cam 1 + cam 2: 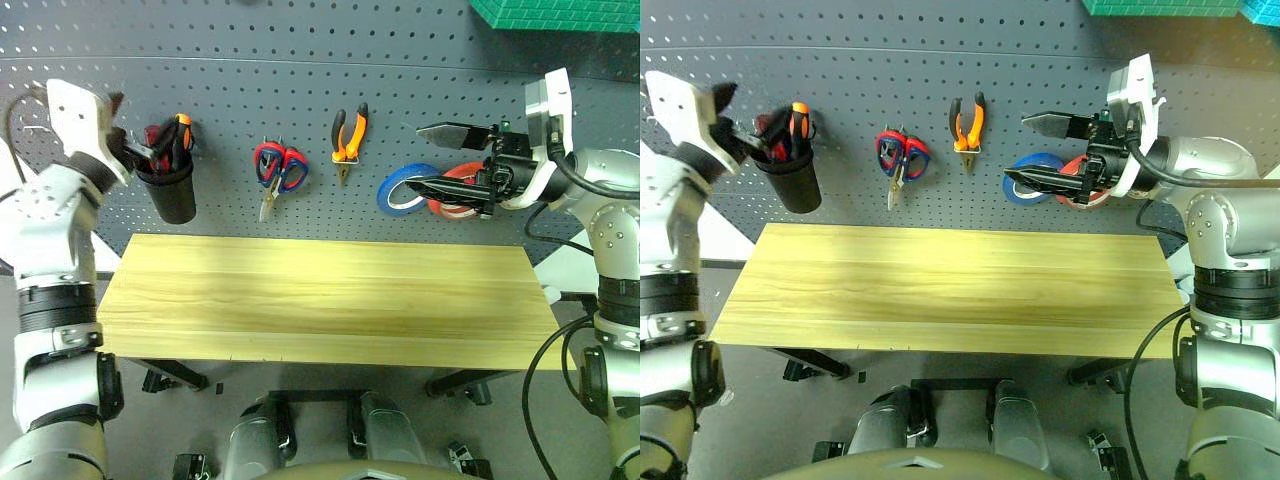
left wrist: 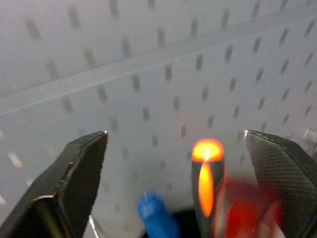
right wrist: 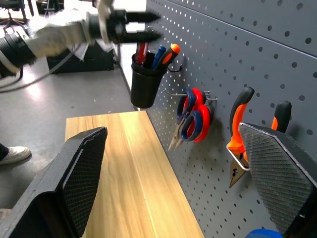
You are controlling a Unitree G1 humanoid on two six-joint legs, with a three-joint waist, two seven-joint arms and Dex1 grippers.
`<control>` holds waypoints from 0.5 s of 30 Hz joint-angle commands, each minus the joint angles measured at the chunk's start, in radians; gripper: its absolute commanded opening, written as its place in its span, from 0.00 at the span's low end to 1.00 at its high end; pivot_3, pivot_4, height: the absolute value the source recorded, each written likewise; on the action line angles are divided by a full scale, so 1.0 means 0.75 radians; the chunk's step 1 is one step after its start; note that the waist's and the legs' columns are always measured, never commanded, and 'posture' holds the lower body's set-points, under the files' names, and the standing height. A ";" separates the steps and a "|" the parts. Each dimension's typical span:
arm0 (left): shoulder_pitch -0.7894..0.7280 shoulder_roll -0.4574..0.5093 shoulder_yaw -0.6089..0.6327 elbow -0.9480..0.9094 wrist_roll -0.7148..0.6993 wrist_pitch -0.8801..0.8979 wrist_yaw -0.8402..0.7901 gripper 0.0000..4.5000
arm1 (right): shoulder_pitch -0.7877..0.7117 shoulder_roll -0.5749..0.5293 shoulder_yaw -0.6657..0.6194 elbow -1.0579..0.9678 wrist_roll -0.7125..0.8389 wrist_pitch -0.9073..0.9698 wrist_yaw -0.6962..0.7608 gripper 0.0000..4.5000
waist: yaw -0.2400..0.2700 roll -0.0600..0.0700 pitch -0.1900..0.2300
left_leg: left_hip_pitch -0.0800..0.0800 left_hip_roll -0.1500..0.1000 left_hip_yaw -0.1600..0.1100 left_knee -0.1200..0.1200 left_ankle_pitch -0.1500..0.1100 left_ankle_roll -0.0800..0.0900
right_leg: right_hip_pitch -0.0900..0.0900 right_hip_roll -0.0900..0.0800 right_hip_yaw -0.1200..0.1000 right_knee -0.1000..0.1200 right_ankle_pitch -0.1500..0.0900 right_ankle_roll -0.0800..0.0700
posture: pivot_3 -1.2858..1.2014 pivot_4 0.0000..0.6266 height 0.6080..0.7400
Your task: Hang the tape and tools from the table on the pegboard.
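Note:
The table (image 1: 320, 290) is bare. On the pegboard (image 1: 300, 70) hang orange-and-black pliers (image 1: 349, 135), scissors (image 1: 280, 168) with red and dark blue handle loops on one hook, and a blue tape roll (image 1: 400, 192) beside a red one (image 1: 458, 188). A black cup (image 1: 172, 190) on the board holds the red-handled screwdriver (image 3: 142, 52) with a blue one (image 3: 159, 53) and an orange one (image 3: 171, 49). My left gripper (image 1: 140, 150) is open just above the cup's mouth, nothing between its fingers. My right gripper (image 1: 415, 157) is open and empty, pointing left in front of the tape rolls.
A green box (image 1: 560, 12) sits at the top right above the pegboard. Black table legs and small dark items lie on the grey floor under the table's front edge (image 1: 180, 378).

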 commanded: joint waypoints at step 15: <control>0.576 0.106 0.051 -0.435 -0.463 0.194 -0.747 0.99 | 0.157 0.016 0.095 0.012 0.013 0.031 0.152 1.00 | 0.037 0.001 -0.004 | 0.002 0.001 0.000 0.000 -0.002 0.001 | 0.000 -0.002 0.000 0.000 -0.003 -0.005 | 0.51 0.11 0.92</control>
